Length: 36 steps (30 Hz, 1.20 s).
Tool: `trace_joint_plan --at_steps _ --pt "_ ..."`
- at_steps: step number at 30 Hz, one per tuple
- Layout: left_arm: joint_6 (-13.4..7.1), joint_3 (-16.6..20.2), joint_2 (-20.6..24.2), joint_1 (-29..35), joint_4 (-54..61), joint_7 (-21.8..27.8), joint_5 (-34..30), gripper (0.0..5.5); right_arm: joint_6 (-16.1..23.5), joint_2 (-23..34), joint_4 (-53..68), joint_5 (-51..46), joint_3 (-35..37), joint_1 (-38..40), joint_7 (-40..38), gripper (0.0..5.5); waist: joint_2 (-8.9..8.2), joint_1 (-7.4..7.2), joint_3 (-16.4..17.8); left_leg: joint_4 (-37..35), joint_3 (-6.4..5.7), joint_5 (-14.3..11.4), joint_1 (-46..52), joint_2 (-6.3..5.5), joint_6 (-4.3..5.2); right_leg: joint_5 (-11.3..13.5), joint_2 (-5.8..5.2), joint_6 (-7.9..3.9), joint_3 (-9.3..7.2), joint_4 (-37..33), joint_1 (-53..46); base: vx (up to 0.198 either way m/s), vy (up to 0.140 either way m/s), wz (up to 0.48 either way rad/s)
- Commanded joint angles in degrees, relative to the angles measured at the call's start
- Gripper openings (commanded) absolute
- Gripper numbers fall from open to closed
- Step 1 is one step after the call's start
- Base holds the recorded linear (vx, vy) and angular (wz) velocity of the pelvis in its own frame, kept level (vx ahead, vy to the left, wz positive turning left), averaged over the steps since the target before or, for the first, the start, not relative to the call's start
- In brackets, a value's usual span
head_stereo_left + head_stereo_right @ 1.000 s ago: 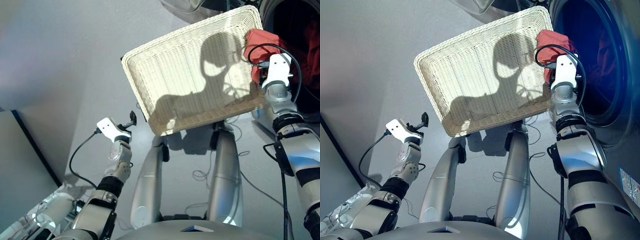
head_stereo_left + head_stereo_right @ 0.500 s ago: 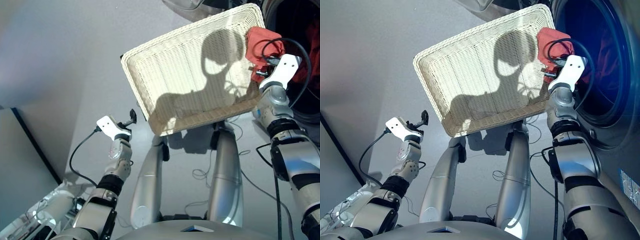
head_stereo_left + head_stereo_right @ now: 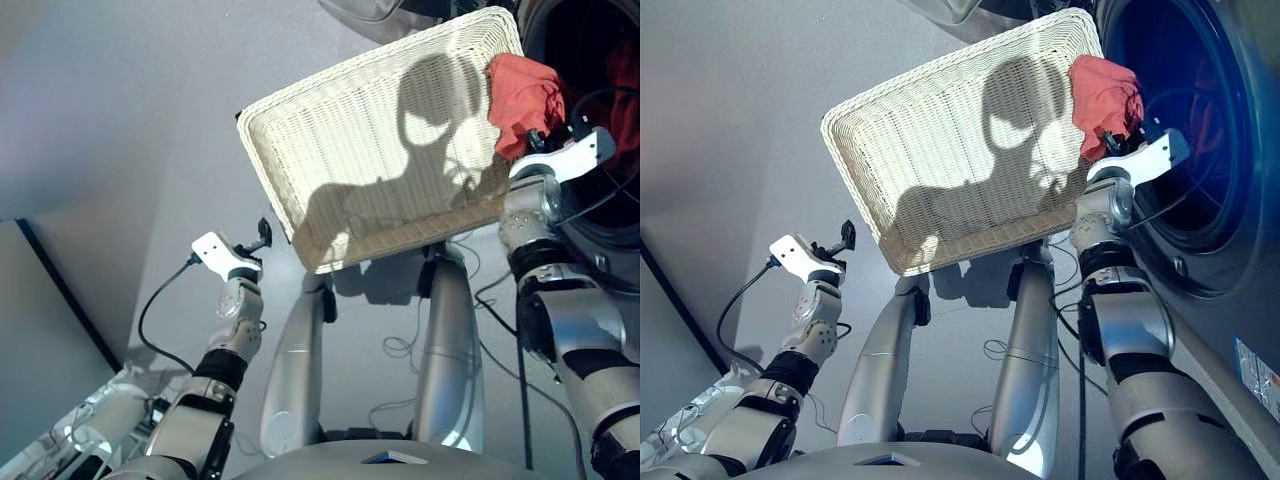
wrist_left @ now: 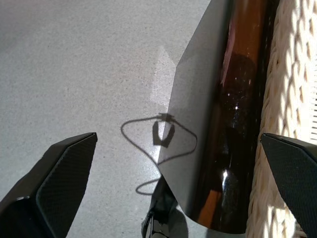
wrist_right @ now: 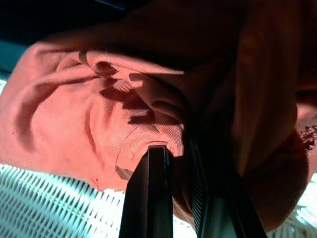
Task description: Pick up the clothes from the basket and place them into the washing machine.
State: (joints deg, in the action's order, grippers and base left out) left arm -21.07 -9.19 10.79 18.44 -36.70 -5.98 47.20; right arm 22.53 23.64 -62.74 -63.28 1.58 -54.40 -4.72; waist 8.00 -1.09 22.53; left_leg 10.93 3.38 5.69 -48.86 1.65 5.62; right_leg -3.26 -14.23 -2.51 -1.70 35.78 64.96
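Twisting in place, our right end effector [image 5: 181,173] has kept the pinched coral-red garment [image 3: 1102,93] at the basket's corner by the washing machine [image 3: 1200,150]; our left end effector [image 4: 173,178] gapes empty.

L jaws apart over grey floor [image 4: 74,64]; basket [image 4: 292,89] edge beside.

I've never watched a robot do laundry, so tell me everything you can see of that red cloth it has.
The coral-red garment is a small, soft, woven-looking cloth, bunched and creased into a hanging lump. The right gripper has its two black fingers pinched shut on a fold of it. It hangs by the far right corner of the cream wicker basket, just in front of the washing machine's dark round opening. It appears to touch the basket's rim.
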Motion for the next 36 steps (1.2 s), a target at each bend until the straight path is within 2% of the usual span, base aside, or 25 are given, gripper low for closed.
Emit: trace_joint_plan --at_steps 1,4,6,7,8,10,13,14,16,19,21,22,23,24,25,26,27,28,29,30,31,32,33,36 --pt "-3.09 2.05 2.54 -0.9 -0.42 -0.57 -0.53 5.5 2.66 8.07 4.01 19.07 -4.29 -5.09 -8.01 0.0 0.82 -0.65 0.11 10.21 -2.08 -9.41 3.59 3.03 0.58 8.85 -0.16 -6.14 1.32 -5.11 -2.68 0.0 0.0 0.0" --pt "-3.37 2.53 2.61 -0.29 -0.66 -1.02 -1.95 5.5 -2.21 11.55 4.19 35.54 -10.44 -5.7 -13.91 0.0 0.47 -0.84 -0.01 10.52 -2.19 -9.32 3.19 3.01 0.56 9.07 -0.15 -6.02 0.97 -5.33 -2.83 0.0 0.0 0.0" --pt "-3.01 3.47 2.62 -0.33 -0.69 -1.91 -3.0 5.5 -7.94 14.99 5.15 56.64 -18.29 -6.02 -18.92 0.0 -0.03 -0.69 -0.31 10.54 -2.22 -9.1 2.94 2.94 0.46 9.61 -0.18 -6.01 0.89 -5.93 -2.89 0.0 0.0 0.0" --pt "-2.99 3.64 2.83 -0.36 -0.4 -2.08 -3.45 5.5 -10.19 15.97 5.32 61.63 -19.69 -6.36 -19.51 0.0 -0.04 -0.74 -0.28 10.66 -2.36 -9.13 2.83 2.93 0.43 9.55 -0.15 -6.0 0.77 -5.92 -2.95 0.0 0.0 0.0" --pt "-2.67 4.02 2.88 -0.12 -0.38 -2.09 -3.39 5.5 -14.62 17.88 6.02 73.65 -24.89 -7.05 -21.34 0.0 -0.17 -0.69 -0.48 10.45 -2.37 -9.02 2.81 2.92 0.45 9.55 -0.11 -5.97 0.7 -6.12 -2.97 0.0 0.0 0.0" --pt "-2.43 4.45 2.89 -0.04 0.43 -2.03 -4.03 5.5 -17.11 18.3 6.89 80.74 -25.84 -6.55 -21.11 0.0 -0.22 -0.88 -0.53 10.47 -2.62 -9.07 2.75 2.95 0.46 9.4 -0.07 -6.0 0.48 -5.96 -3.08 0.0 0.0 0.0" --pt "-2.28 4.41 2.78 0.31 0.14 -1.73 -4.56 5.5 -18.21 18.05 5.38 85.84 -27.65 -7.04 -20.83 0.0 -0.34 -0.71 -0.62 10.27 -2.85 -9.02 2.91 2.91 0.5 9.45 -0.14 -6.02 0.4 -6.19 -3.23 0.0 0.0 0.0" --pt "-2.23 4.4 3.18 0.8 0.28 -1.25 -4.7 5.5 -19.52 17.96 4.61 90.57 -30.72 -8.11 -19.92 0.0 -0.37 -0.57 -0.64 9.96 -3.04 -8.88 3.06 2.95 0.6 9.44 -0.08 -6.07 0.32 -6.28 -3.3 0.0 0.0 0.0" --pt "-2.11 4.64 3.22 1.02 0.14 -1.13 -4.91 5.5 -19.66 17.79 5.94 94.24 -32.76 -7.7 -20.06 0.0 -0.47 -0.6 -0.64 9.8 -2.97 -8.78 3.26 2.98 0.64 9.5 -0.12 -6.16 0.29 -6.39 -3.44 0.0 0.0 0.0" --pt "-2.39 4.34 3.24 1.29 0.16 -1.19 -5.05 5.5 -17.67 16.24 7.72 89.27 -29.75 -6.59 -19.83 0.0 -0.58 -0.67 -0.59 9.41 -3.11 -8.57 3.56 3.01 0.66 9.68 -0.19 -6.22 0.2 -6.59 -3.63 0.0 0.0 0.0" --pt "-2.91 3.88 3.24 1.47 0.24 -1.76 -4.97 5.5 -11.63 11.8 9.83 71.28 -21.59 -2.93 -18.35 0.0 -0.73 -0.74 -0.48 9.42 -3.28 -8.47 3.78 2.92 0.52 9.83 -0.28 -6.25 -0.15 -6.97 -4.2 0.0 0.0 0.0" --pt "-2.92 3.82 3.27 1.46 0.25 -1.76 -4.96 5.5 -11.63 11.82 9.85 71.26 -21.53 -2.87 -18.32 0.0 -0.76 -0.68 -0.49 9.43 -3.25 -8.5 3.8 2.94 0.52 9.82 -0.26 -6.25 -0.14 -6.96 -4.21 0.0 0.0 0.0" --pt "-2.93 3.29 3.2 1.43 0.15 -1.79 -4.67 5.5 -8.62 9.25 9.27 60.61 -17.78 -1.4 -15.79 0.0 -0.81 -0.65 -0.51 9.45 -3.26 -8.58 4.01 3.0 0.44 9.78 -0.24 -6.28 -0.15 -7.12 -4.47 0.0 0.0 0.0" --pt "-2.73 3.42 3.64 1.44 0.07 -1.67 -4.05 5.5 -5.75 7.66 10.2 51.57 -14.94 -0.56 -13.69 1.19 -1.0 -0.78 -0.5 9.63 -3.34 -8.65 4.13 2.99 0.4 9.61 -0.08 -6.21 -0.13 -7.08 -4.65 0.0 0.0 0.0" --pt "-2.73 3.41 3.65 1.43 0.07 -1.66 -4.04 5.5 -5.74 7.67 10.19 51.55 -14.93 -0.55 -13.67 0.93 -1.01 -0.76 -0.49 9.62 -3.33 -8.65 4.15 2.99 0.4 9.61 -0.08 -6.21 -0.12 -7.07 -4.66 0.0 0.0 0.0" --pt "-2.87 3.73 3.81 1.16 -0.03 -1.65 -3.43 5.5 -3.19 6.05 9.42 43.75 -11.95 0.06 -12.19 0.0 -1.1 -0.79 -0.51 9.45 -3.25 -8.86 4.72 3.09 0.38 9.58 -0.06 -6.22 -0.2 -7.46 -4.97 0.0 0.0 0.0" --pt "-2.87 3.73 3.82 1.16 -0.03 -1.65 -3.42 5.5 -3.16 6.05 9.38 43.72 -11.95 0.05 -12.16 0.0 -1.12 -0.77 -0.49 9.43 -3.23 -8.86 4.76 3.1 0.38 9.59 -0.04 -6.22 -0.19 -7.47 -5.0 0.0 0.0 0.0" --pt "-2.89 3.87 3.94 0.74 0.2 -1.16 -3.11 5.5 -2.16 5.74 9.11 40.21 -11.4 0.07 -9.85 0.63 -1.16 -0.83 -0.51 9.23 -3.07 -8.91 5.05 3.23 0.44 9.69 0.0 -6.21 -0.12 -7.88 -5.31 0.0 0.0 0.0" --pt "-2.85 4.08 4.01 0.68 0.12 -0.92 -2.99 5.5 -2.01 5.79 9.13 40.25 -11.69 0.12 -9.62 0.28 -1.25 -0.87 -0.55 9.09 -3.0 -8.88 5.25 3.26 0.46 9.78 0.09 -6.2 -0.09 -8.03 -5.42 0.0 0.0 0.0" --pt "-2.85 4.09 4.01 0.68 0.12 -0.91 -2.98 5.5 -2.0 5.79 9.12 40.24 -11.7 0.11 -9.61 0.28 -1.26 -0.87 -0.53 9.08 -3.0 -8.87 5.28 3.26 0.46 9.79 0.1 -6.2 -0.09 -8.04 -5.44 0.0 0.0 0.0" --pt "-2.91 4.17 4.06 0.56 0.17 -0.57 -2.97 5.5 -2.01 6.03 9.22 39.99 -12.05 0.12 -8.88 1.19 -1.33 -0.95 -0.56 8.97 -3.02 -8.83 5.38 3.27 0.53 9.82 0.14 -6.2 -0.14 -8.17 -5.55 0.0 0.0 0.0" --pt "-3.0 4.32 3.97 0.5 -0.29 -0.22 -2.86 5.5 -2.1 6.06 8.86 39.19 -12.1 0.33 -8.4 1.4 -1.43 -0.95 -0.71 8.85 -3.0 -8.81 5.59 3.29 0.59 9.8 0.16 -6.19 -0.2 -8.24 -5.82 0.0 0.0 0.0" --pt "-3.0 4.33 3.97 0.5 -0.3 -0.22 -2.86 5.5 -2.09 6.06 8.86 39.19 -12.1 0.32 -8.4 0.02 -1.42 -0.95 -0.7 8.85 -3.0 -8.81 5.6 3.29 0.59 9.8 0.16 -6.19 -0.21 -8.24 -5.83 0.0 0.0 0.0" --pt "-3.43 4.76 3.78 0.44 -0.87 -0.11 -2.74 5.5 -2.87 6.7 8.26 41.82 -12.47 -0.31 -9.95 0.0 -1.5 -0.91 -0.92 8.62 -2.97 -8.8 5.79 3.38 0.65 9.87 0.17 -6.13 -0.18 -8.56 -6.14 0.0 0.0 0.0"
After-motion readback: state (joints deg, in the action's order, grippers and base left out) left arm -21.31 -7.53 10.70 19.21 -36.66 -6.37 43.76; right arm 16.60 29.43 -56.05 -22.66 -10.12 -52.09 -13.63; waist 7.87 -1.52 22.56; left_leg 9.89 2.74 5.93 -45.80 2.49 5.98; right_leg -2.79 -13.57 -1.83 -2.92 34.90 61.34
